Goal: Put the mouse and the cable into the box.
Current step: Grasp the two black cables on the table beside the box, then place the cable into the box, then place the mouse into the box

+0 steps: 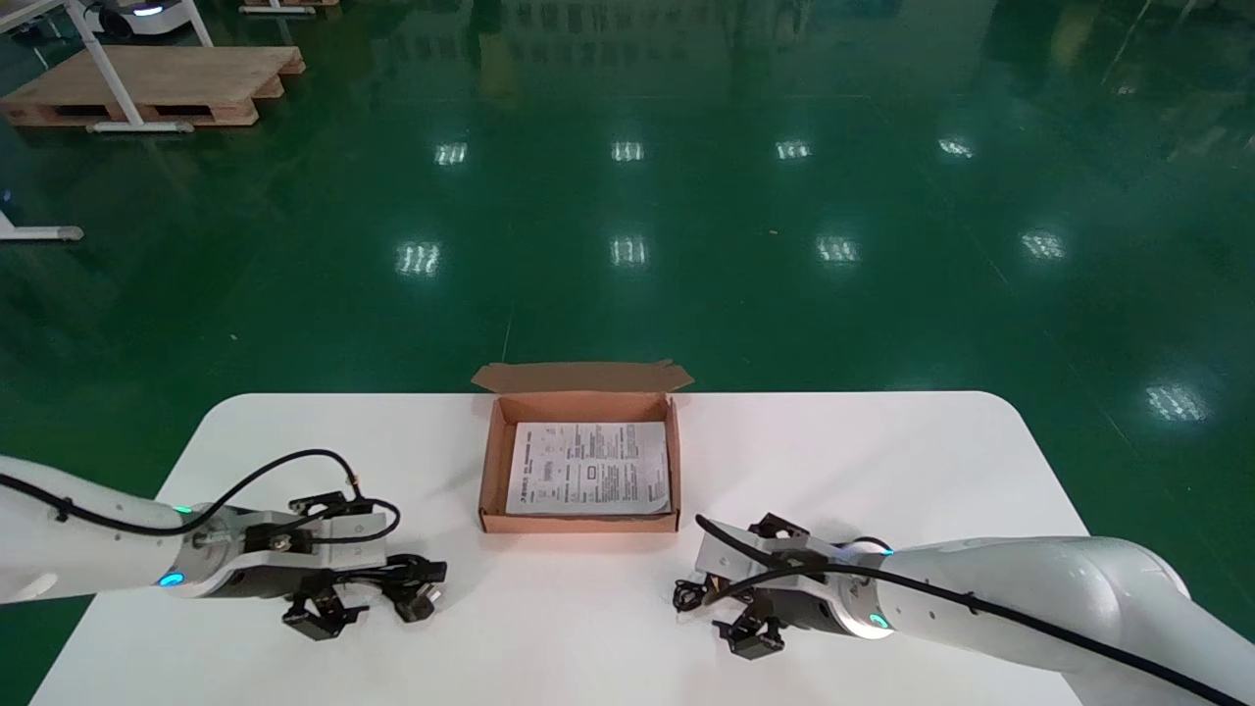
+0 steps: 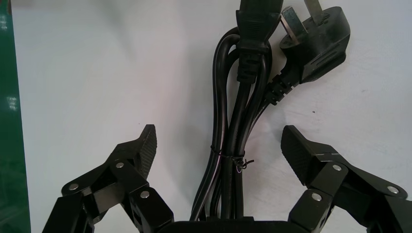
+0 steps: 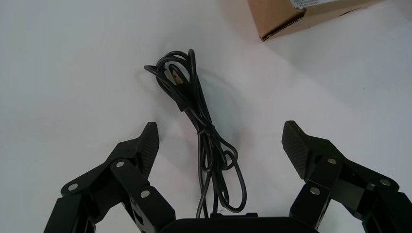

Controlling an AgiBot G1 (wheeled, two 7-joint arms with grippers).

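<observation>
white table (image 1: 882, 461), box (image 1: 578, 523) at far edge, left, right jaws wide astride cables (image 2: 237, 121)

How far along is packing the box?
Nothing is packed: the box holds only a paper sheet. Nothing is gripped either. The left gripper is open astride the power cable, the right gripper open astride a thin USB cable. Left: grasp both and place them in the box. No mouse shows in any view.

The sheet (image 1: 588, 469) in the box (image 1: 578, 523) bears unreadable print.
</observation>
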